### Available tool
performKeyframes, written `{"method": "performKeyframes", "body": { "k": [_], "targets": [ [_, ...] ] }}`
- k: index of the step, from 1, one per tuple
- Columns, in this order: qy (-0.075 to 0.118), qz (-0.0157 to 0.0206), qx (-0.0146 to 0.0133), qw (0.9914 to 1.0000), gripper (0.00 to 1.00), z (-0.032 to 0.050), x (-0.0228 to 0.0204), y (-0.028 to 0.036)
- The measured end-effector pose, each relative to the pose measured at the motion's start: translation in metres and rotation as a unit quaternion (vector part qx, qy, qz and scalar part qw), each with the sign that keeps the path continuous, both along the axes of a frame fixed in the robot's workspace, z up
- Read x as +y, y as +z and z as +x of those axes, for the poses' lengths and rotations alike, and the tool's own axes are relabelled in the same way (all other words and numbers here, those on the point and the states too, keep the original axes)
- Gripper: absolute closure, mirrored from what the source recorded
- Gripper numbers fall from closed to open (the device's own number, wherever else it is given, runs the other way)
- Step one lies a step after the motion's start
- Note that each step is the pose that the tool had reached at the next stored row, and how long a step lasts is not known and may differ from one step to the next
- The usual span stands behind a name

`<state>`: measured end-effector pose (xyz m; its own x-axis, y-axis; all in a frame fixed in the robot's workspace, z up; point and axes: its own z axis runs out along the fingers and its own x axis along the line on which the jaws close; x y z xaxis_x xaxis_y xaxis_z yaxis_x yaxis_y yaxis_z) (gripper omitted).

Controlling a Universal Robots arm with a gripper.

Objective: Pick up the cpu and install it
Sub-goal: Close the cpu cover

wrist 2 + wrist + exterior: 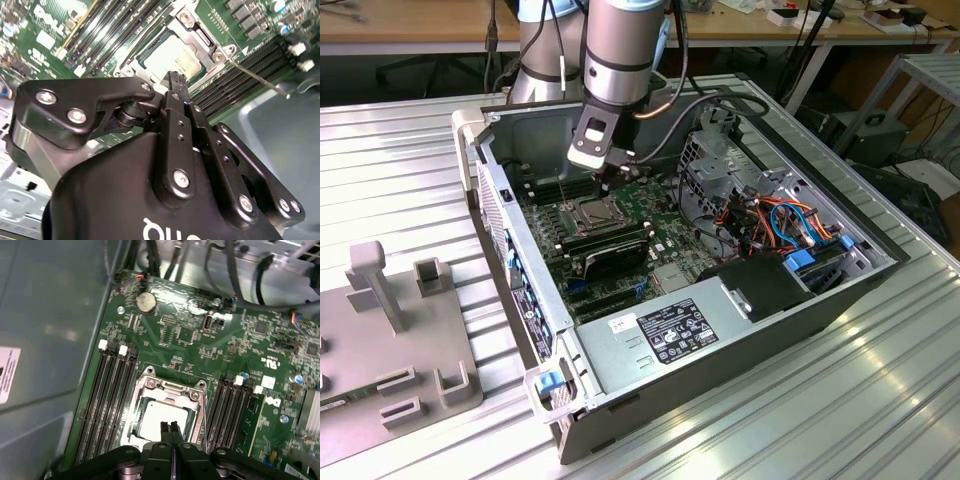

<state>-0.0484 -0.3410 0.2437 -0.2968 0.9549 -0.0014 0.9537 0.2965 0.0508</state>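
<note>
**One cpu (pixel 162 416) in its socket (pixel 150 385), gripper (pixel 171 426) shut above it**

Exterior view: the grey arm (pixel 620 45) reaches down into the open computer case (pixel 720 350). The gripper hangs over the green board (pixel 665 235), right above the socket. The cpu is hard to make out from here; it may be the pale square inside the frame. Long black memory sticks (pixel 605 250) lie just beside the socket, on the side nearer the camera.

First wrist view: the cpu lies flat inside the metal frame. It is square, so it has no long side. The two black fingers are pressed together with nothing between them. Their tips hang over the edge of the cpu nearest the gripper, so the chip lies straight below and a little ahead. Rows of memory slots (pixel 107 395) run along both sides of the socket.

Second wrist view: the shut tips sit just above the socket's rim. A thin metal lever (pixel 260 80) sticks out beside the socket, near the fingers. The way straight up looks open, and the grey case wall is well apart.
</note>
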Motion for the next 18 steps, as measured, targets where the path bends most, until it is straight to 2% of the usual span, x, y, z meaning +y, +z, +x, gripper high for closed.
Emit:
{"method": "performKeyframes", "body": {
  "k": [4,6,8,10,11,15,16,18],
  "targets": [
    [0.033,-0.0010,0.0000,0.99947,0.89,0.0000,0.0000,-0.0008],
    [0.050,-0.0015,-0.0001,0.99874,0.89,0.0000,0.0000,-0.0012],
    [0.072,-0.0021,-0.0001,0.99741,0.89,0.0000,0.0000,-0.0018],
    [0.085,-0.0024,-0.0001,0.99637,0.89,0.0000,0.0000,-0.0023],
    [0.099,-0.0027,-0.0001,0.99505,0.89,0.0000,0.0000,-0.0027],
    [0.129,-0.0033,-0.0001,0.99169,0.89,0.0000,0.0000,-0.0037],
    [0.138,-0.0035,-0.0001,0.99047,0.89,0.0000,0.0000,-0.0040],
    [0.150,-0.0037,-0.0001,0.98862,0.89,0.0000,0.0000,-0.0044]
  ]
}}
